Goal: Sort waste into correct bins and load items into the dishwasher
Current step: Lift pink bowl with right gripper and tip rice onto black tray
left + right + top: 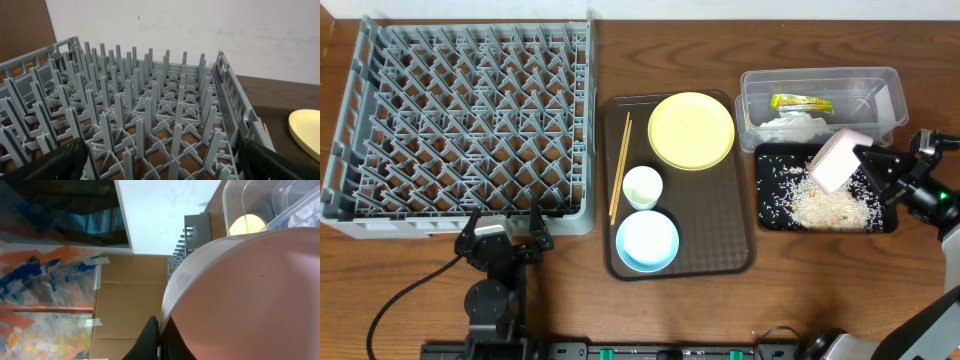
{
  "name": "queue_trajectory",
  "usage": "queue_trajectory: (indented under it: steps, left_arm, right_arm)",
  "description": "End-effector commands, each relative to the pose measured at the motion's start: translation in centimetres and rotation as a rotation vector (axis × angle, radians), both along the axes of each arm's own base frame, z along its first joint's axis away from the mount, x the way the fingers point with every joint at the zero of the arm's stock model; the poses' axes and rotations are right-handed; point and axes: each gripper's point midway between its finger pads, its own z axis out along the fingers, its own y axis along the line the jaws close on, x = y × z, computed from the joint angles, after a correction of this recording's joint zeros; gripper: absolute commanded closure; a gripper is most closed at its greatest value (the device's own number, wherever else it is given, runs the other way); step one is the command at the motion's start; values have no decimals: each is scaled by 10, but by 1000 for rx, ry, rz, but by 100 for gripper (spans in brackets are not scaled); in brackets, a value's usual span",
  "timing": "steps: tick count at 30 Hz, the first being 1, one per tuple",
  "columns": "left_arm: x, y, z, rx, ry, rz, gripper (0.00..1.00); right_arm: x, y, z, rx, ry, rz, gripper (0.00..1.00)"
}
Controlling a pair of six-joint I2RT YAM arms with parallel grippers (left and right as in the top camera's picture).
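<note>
R hand (861, 156) grips pink bowl (835, 163), tilted over black tray (766, 200); tub (751, 100) adj.

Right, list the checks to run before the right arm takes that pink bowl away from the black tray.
1. Right hand shut on the rim of the pink bowl: ok.
2. Bowl tipped over the black tray, not the clear tub: ok.
3. Rice scraps lying in the tray: ok.
4. Bowl fully emptied: cannot tell.
5. Dish rack has room for the bowl: ok, no dishes in it.
6. Left hand open, holding nothing, at the rack's near edge: ok.
</note>
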Motion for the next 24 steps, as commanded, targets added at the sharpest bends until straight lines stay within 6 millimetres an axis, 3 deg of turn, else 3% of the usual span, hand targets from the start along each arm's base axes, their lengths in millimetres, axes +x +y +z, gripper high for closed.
queue_trajectory:
  steps: [1, 5, 14, 19, 24]
  left_arm:
    - [-1, 1, -19, 19, 60, 5, 3]
    - [-1, 1, -19, 19, 60, 5, 3]
    - [-1, 1, -19, 19, 60, 5, 3]
    - [-1, 1, -19, 19, 60, 5, 3]
    - [-1, 1, -19, 19, 60, 5, 3]
  right_arm:
    - [-3, 20, 16, -28, -63, 62, 99]
    - [2, 55, 31, -102, -151, 161, 99]
    - [7, 153, 74, -148, -330, 417, 98]
    - [9, 195, 69, -166, -319, 440, 98]
    - [14, 223, 51, -243, -316, 413, 98]
